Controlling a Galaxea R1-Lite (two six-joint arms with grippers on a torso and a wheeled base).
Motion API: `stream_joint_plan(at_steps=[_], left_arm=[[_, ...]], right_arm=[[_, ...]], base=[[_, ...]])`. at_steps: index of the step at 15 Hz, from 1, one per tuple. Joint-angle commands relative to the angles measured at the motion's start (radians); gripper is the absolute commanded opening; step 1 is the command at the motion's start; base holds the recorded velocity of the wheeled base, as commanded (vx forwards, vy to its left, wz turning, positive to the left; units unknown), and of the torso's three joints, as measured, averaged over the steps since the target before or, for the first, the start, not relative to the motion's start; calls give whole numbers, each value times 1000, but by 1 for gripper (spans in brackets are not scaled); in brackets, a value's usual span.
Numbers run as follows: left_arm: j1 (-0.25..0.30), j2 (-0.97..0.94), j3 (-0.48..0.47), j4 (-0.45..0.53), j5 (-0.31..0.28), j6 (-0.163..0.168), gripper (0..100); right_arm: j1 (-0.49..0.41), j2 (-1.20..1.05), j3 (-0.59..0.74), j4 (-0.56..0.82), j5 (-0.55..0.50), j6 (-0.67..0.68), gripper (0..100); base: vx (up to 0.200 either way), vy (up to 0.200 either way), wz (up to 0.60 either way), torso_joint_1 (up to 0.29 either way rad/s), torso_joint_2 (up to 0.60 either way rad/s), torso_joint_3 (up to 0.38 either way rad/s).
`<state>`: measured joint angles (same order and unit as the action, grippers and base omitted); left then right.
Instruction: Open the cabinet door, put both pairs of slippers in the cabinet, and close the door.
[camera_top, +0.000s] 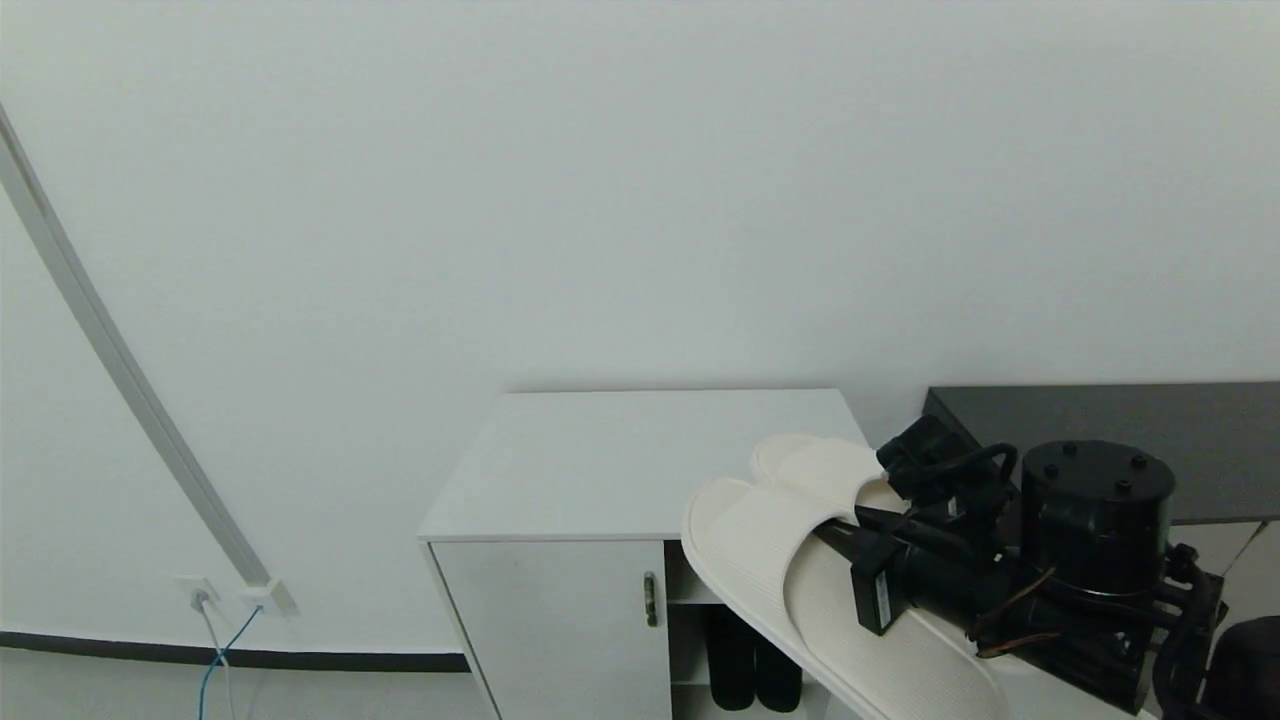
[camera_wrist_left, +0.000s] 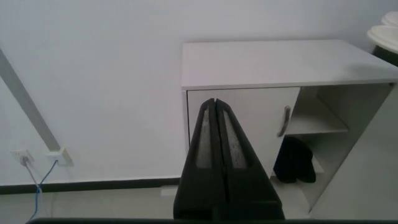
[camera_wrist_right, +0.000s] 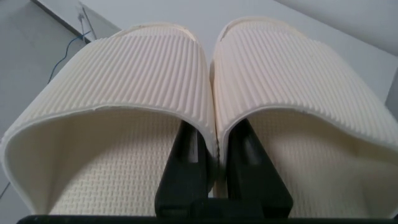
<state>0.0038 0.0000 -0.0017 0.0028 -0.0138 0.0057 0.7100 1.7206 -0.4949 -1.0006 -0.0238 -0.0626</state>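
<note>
My right gripper (camera_top: 842, 527) is clamped on the white slippers (camera_top: 770, 540). Its two fingers (camera_wrist_right: 186, 152) sit one inside each slipper and pinch the two inner walls together between them. The pair lies side by side, toes pointing away from the gripper, soles tilted down toward it.

The cabinet (camera_top: 640, 460) is just beyond the slippers' toes, which overlap its near right corner from where I look. Below the right gripper the cabinet's right half stands open, with a shelf (camera_top: 690, 598) inside and a black pair (camera_top: 750, 665) standing upright under it. The left door (camera_top: 560, 625) is shut, and its handle (camera_top: 650, 598) is at the edge next to the opening.

My left gripper (camera_wrist_left: 215, 109) has its fingers pressed together with nothing between them. It faces the cabinet (camera_wrist_left: 280, 62), well apart from it, with the shut door (camera_wrist_left: 242, 124) straight ahead and the black pair (camera_wrist_left: 295, 160) farther off. A dark top (camera_top: 1150, 430) lies beyond the right gripper, beside the cabinet.
</note>
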Motion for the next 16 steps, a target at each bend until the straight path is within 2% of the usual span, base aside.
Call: stream_joint_plan(at_steps=[1,7,10,16], left_arm=[[-1,0,0,0,0,0,0],[-1,0,0,0,0,0,0],[-1,0,0,0,0,-1,0],[-1,2,0,0,0,-1,0]], right_arm=[[2,4,1,-1,1,0,0],[2,10,2,0,1,1,0],[2,10,12,2,4,0,0],[2,22,24,-1,5,-2,0]], base=[[0,0,0,0,0,0],[0,0,0,0,0,0],[-200,0,0,2,2,1],[0,0,0,0,0,0]])
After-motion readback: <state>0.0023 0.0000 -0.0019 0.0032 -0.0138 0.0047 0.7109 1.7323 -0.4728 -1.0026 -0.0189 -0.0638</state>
